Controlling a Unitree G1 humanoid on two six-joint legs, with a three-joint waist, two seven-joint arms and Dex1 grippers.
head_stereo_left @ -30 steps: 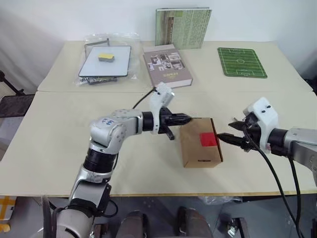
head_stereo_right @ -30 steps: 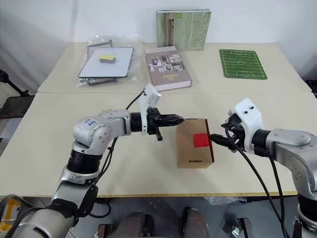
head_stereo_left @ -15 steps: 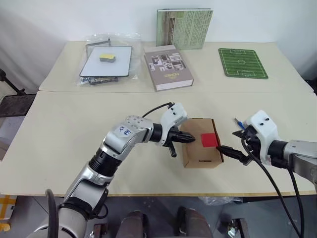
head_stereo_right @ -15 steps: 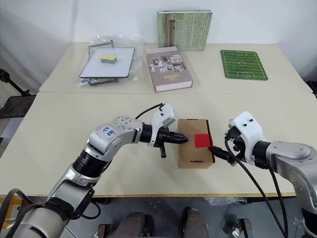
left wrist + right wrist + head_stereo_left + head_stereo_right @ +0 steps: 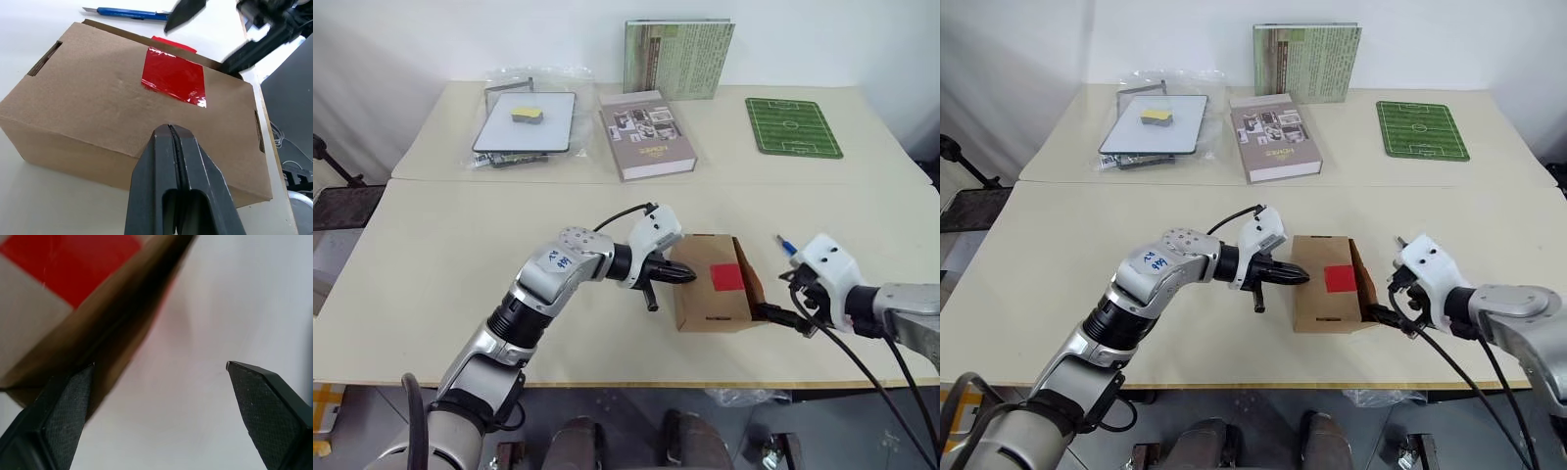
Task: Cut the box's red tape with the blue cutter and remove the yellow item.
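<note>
Right wrist view crops the box; right end effector apart, left end effector together, perhaps touching.

Probably a robotics lab or test room: two plain cream tables pushed together against a bare white wall, with staged props beyond the grippers, such as books and a green football-pitch mat.

My arms are silver-grey metal with black joints. My left forearm carries a small white label with blue writing. Each wrist wears a white housing, with black cables looping off it. My left gripper and right gripper each have two black, wedge-tipped fingers.
</note>
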